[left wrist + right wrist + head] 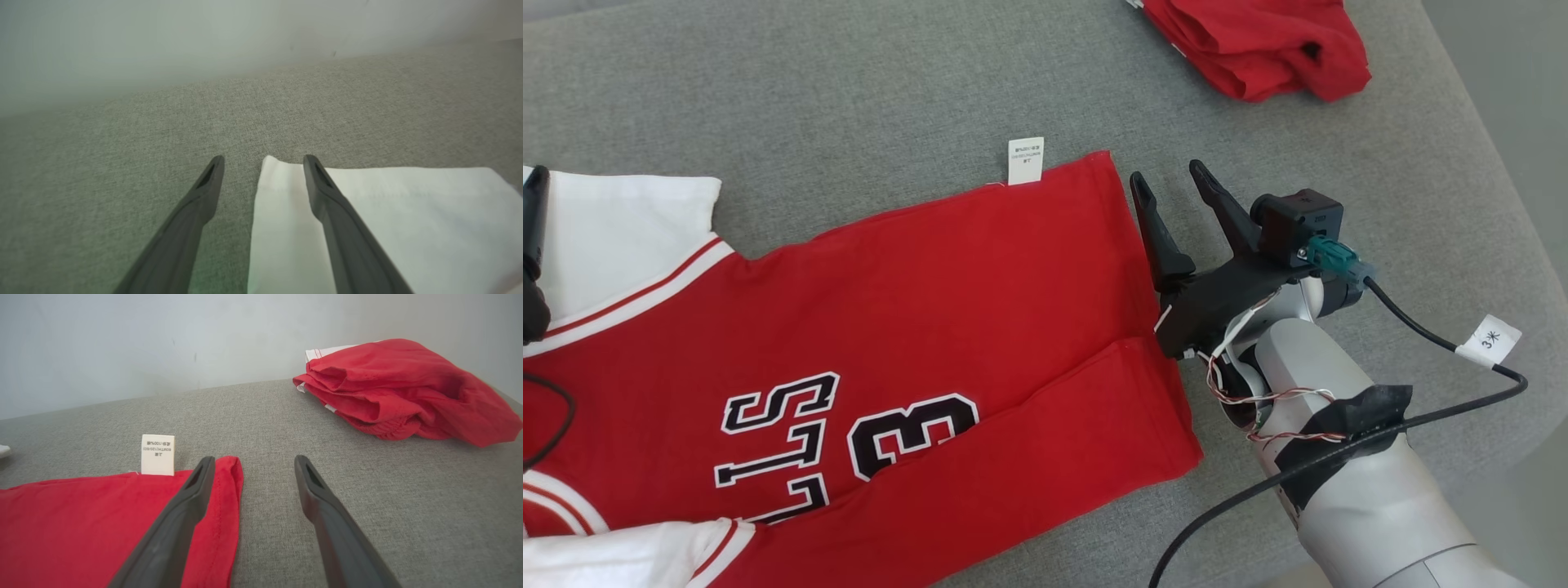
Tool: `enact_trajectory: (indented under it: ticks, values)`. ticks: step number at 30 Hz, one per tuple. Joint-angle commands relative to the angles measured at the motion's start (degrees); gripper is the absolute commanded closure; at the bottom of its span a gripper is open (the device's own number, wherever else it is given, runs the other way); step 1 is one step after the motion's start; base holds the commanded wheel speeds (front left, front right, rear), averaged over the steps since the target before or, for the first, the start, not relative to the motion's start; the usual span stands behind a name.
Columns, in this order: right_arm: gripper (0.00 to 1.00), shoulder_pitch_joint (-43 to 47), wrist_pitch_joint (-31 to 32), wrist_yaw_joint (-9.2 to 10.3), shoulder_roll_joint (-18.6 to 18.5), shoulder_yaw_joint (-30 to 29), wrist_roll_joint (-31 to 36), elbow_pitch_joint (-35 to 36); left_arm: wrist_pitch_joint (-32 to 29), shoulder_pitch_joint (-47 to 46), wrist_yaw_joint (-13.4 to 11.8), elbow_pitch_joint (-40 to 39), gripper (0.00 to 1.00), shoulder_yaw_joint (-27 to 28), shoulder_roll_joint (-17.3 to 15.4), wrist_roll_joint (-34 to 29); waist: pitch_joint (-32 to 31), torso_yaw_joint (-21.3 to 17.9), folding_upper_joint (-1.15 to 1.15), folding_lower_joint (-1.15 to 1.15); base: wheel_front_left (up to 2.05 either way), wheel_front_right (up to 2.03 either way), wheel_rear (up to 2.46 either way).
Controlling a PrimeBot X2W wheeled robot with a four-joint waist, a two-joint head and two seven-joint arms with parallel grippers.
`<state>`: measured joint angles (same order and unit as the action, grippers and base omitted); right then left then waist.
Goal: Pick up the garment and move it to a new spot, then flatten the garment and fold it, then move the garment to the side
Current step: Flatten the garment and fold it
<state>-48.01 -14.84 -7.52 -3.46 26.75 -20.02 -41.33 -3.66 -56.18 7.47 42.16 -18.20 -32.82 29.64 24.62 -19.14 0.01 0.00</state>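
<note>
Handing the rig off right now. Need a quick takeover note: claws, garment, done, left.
Left claw: open, empty, straddling the edge of the jersey's white sleeve.
Right claw: open, empty, at the hem corner by the care label.
Red jersey: spread flat on the grey cushion; one long side looks already folded over the number.
Second red garment: bundled at the far corner.
Left: finish folding, then move the jersey aside.

Grey woven upholstery (849, 90) spreads out under soft, even light, its rounded edge curving off at three o'clock in the head view. At twelve o'clock in the wrist views, a plain pale wall (122, 343) rises behind it.
</note>
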Motion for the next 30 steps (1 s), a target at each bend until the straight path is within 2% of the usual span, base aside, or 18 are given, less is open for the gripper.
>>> enact_trajectory:
  ticks: [1, 10, 11, 12, 13, 22, 30]
  values:
    - [0.0, -0.8, -0.4, 0.07, 0.2, 0.2, -0.2, 0.0, 0.1, -0.5, 0.0, 0.3, 0.0, -0.3, -0.2, 0.1, 0.3, -0.4, -0.01, 0.0, 0.0, 0.0, 0.0]
    - [0.0, -0.7, -0.4, 0.07, 0.4, 0.4, -0.5, 0.8, -1.2, -2.8, 0.0, 3.7, 0.0, -4.3, -0.3, 2.1, 1.0, -0.8, -0.01, 0.0, 0.0, 0.0, 0.0]
    - [0.0, -0.8, -0.4, 0.07, 0.4, 0.5, -0.6, 0.8, -1.3, -3.0, 0.0, 4.0, 0.51, -4.9, -0.5, 1.9, 1.0, -0.8, -0.01, 0.0, 0.0, 0.0, 0.0]
    - [0.0, -0.9, -0.4, 0.07, 0.4, 0.5, -0.6, 0.9, -1.0, -3.3, 0.0, 4.3, 0.69, -5.1, -0.5, 2.1, 1.0, -0.8, -0.01, 0.0, 0.0, 0.0, 0.0]
    - [0.0, -0.9, -0.4, 0.07, 0.4, 0.5, -0.6, 0.9, -0.7, -3.7, 0.0, 4.5, 1.0, -5.3, -0.6, 2.3, 1.0, -0.7, -0.01, 0.0, 0.0, 0.0, 0.0]
    - [0.0, -2.5, -0.4, 0.07, 0.5, 2.1, -2.1, -3.8, 2.6, -4.8, 0.0, 4.5, 1.0, -8.9, -0.1, 3.4, -0.3, 1.3, -0.01, 0.0, 0.0, 0.0, 0.0]
    - [0.0, -6.7, 1.7, 0.07, 0.2, 3.7, -5.0, -11.3, 6.5, -4.7, 0.0, -0.5, 1.0, -11.7, 0.6, 4.5, -0.6, 4.7, -0.01, 0.0, 0.0, 0.0, 0.0]
